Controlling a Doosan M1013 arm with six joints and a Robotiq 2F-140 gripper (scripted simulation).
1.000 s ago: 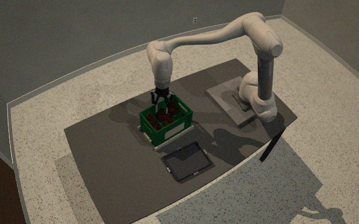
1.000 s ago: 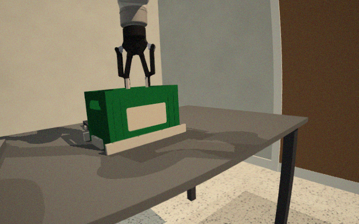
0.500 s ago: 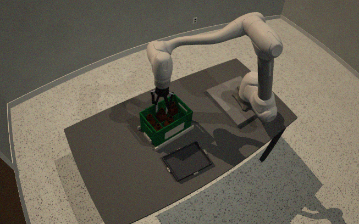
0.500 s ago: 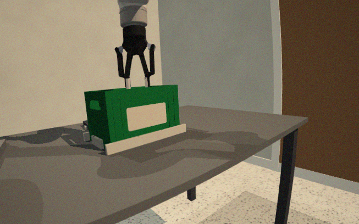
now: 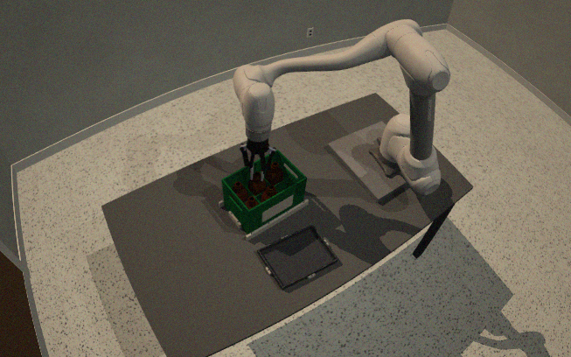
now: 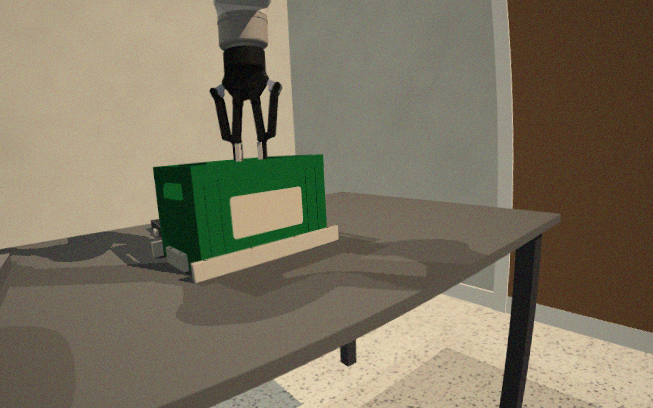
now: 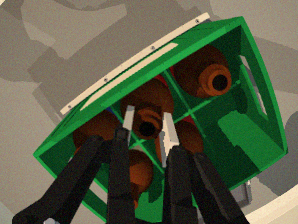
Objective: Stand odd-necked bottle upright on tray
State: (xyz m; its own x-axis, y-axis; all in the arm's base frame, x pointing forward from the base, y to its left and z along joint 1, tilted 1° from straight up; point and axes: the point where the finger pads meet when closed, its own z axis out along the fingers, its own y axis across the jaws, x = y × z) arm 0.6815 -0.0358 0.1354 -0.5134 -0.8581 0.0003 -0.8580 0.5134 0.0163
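Observation:
The green crate (image 5: 243, 214) (image 6: 209, 217) (image 7: 215, 36) stands level on the table. Five brown bottles stand in it; one compartment, at the lower right in the wrist view, has no bottle. My gripper (image 5: 256, 178) (image 6: 249, 152) (image 7: 147, 120) points down into the crate, shut on the neck of the middle bottle (image 7: 147, 100) in the row along the far wall. The other bottles are the right one (image 7: 217, 80) in that row, the left one (image 7: 92, 131), a lower one (image 7: 140, 170) and one partly behind a finger (image 7: 191, 137). The black tray (image 5: 307, 256) lies flat, without bottles.
Cream strips (image 5: 276, 220) (image 6: 267, 253) (image 7: 127, 65) line the crate's foot. Small light clips (image 5: 268, 270) sit around the tray. The arm's base stands on a grey plate (image 5: 358, 155) at the right of the top view. The table's edge runs beyond the tray.

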